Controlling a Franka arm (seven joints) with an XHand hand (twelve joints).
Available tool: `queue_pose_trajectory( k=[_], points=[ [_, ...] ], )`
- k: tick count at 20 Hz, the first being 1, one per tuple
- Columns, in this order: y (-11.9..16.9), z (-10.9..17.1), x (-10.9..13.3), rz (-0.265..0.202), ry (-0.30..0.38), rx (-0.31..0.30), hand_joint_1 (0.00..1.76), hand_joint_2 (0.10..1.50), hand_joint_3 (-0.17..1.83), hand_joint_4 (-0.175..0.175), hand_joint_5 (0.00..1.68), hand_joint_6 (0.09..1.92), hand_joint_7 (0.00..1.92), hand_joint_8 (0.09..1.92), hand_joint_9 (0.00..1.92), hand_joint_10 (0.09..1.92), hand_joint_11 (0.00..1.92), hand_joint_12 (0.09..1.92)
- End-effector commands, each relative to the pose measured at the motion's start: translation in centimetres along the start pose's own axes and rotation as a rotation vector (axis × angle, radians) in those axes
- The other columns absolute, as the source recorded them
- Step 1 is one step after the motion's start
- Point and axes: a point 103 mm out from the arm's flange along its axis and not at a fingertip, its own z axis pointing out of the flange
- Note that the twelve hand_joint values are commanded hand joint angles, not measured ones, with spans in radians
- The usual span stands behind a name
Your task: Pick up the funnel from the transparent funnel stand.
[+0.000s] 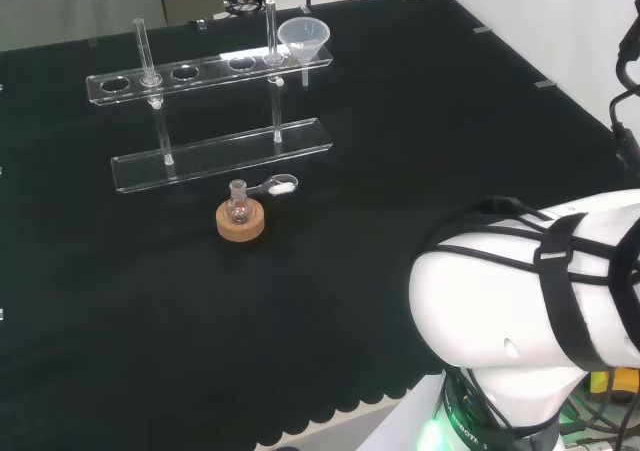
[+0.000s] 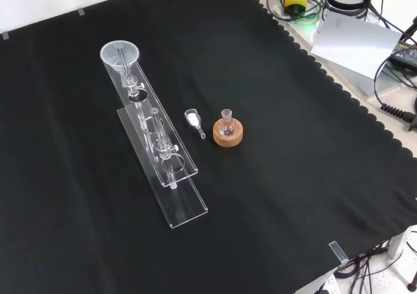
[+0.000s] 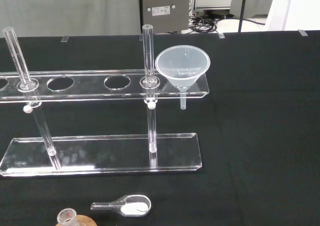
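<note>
The clear plastic funnel (image 1: 303, 36) is seated in the end hole of the upper plate of the transparent funnel stand (image 1: 215, 153). Its cone rests on the plate and its stem hangs through the hole, clear of the stand's base plate. In the head view this is the right-hand end of the stand; in the front view the funnel (image 2: 120, 53) sits at the stand's (image 2: 171, 191) far end. The wrist view shows the funnel (image 3: 182, 69) upright and just beside one of the stand's (image 3: 102, 154) vertical posts, with the remaining holes of the upper plate vacant.

Near the stand's base plate, on the side facing the arm, a small round-bottom flask (image 1: 238, 205) stands on a cork ring (image 1: 241, 221). A small clear scoop (image 1: 278, 184) holding white powder lies between the cork ring and the base plate, apart from both.

Task status, as judged from these views: no part of the pick-up is complete. The funnel is untouched in the stand. The state of the hand cannot be determined. Remaining steps: approach the funnel end of the stand, grasp the funnel, and lift it straight up until the stem clears the hole.
</note>
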Motion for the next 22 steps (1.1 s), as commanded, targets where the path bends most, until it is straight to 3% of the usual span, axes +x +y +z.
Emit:
queue_pose_trajectory(
  k=[1, 3, 10, 22],
  points=[
    [0.1, 0.0, 0.0, 0.001, -0.008, -0.010, 0.01, 1.15, 0.54, 0.016, 0.12, 0.19, 0.01, 0.32, 0.10, 0.61, 0.01, 1.25],
    [0.3, 0.0, 0.0, 0.005, -0.003, -0.010, 0.00, 1.21, 0.44, 0.016, 0.16, 0.09, 0.00, 0.34, 0.10, 0.60, 0.00, 1.27],
    [1.8, 0.3, 0.0, 0.020, -0.001, 0.001, 0.00, 1.23, 0.39, 0.015, 0.19, 0.09, 0.00, 0.34, 0.10, 0.60, 0.00, 1.28],
    [8.2, 2.8, -1.6, 0.075, -0.016, 0.057, 0.00, 1.24, 0.37, 0.014, 0.20, 0.09, 0.01, 0.36, 0.12, 0.60, 0.00, 1.28]
  ],
)
